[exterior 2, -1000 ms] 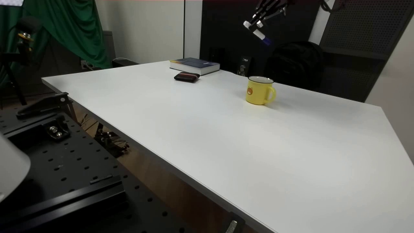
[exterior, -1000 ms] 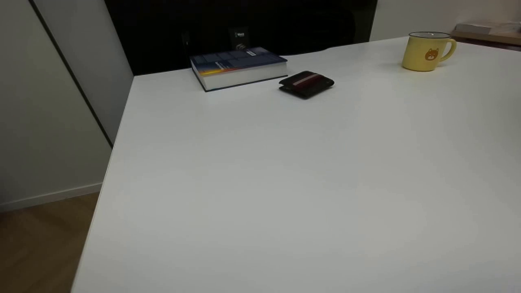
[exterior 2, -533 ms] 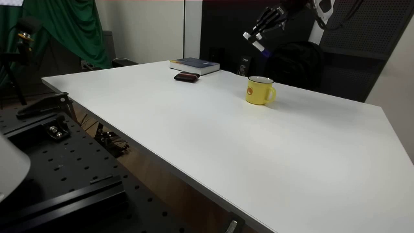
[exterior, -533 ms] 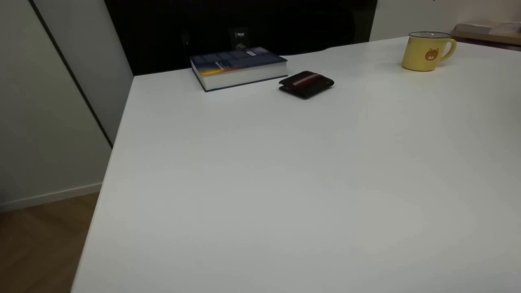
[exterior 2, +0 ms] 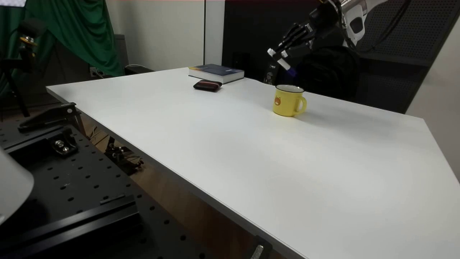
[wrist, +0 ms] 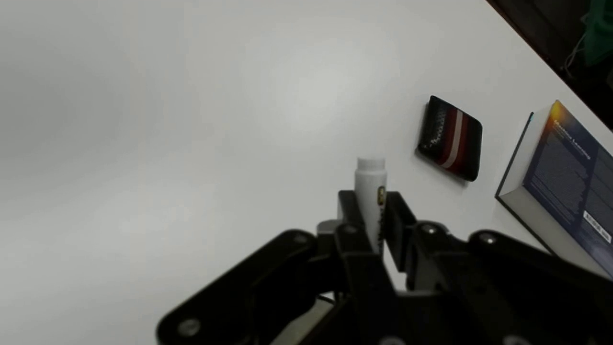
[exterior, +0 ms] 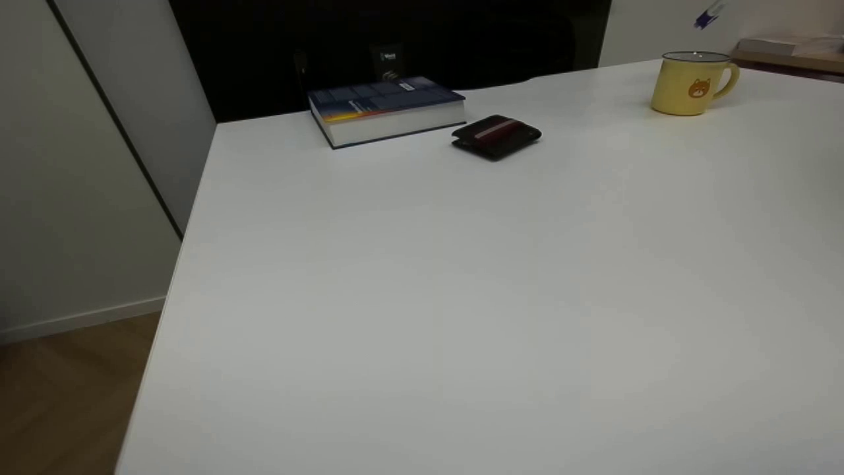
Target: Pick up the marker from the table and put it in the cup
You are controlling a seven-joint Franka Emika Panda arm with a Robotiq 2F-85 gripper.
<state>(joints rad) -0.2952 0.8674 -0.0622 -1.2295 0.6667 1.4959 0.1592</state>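
Observation:
The marker, white with a dark blue end, is held tilted in my gripper, its blue end low, in an exterior view (exterior 2: 284,64). Its blue end shows above the cup in an exterior view (exterior: 707,18). My gripper (exterior 2: 280,54) is shut on the marker, which stands between the fingers in the wrist view (wrist: 371,189). The yellow cup stands upright on the white table (exterior 2: 215,144) in both exterior views (exterior: 682,89) (exterior 2: 285,103). The marker is above the cup's rim, apart from it. In the wrist view a part of the cup (wrist: 304,321) shows beneath the gripper, mostly hidden.
A black wallet with a red stripe (exterior 2: 207,85) lies on the table beside a thick blue book (exterior 2: 216,74). Both also show in the wrist view, the wallet (wrist: 450,139) and the book (wrist: 565,177). A dark backpack (exterior 2: 329,77) is behind the table's edge.
My gripper has come down with the marker, closer to the cup's rim. The marker's blue end has come into view above the cup. The cup, wallet and book have not moved.

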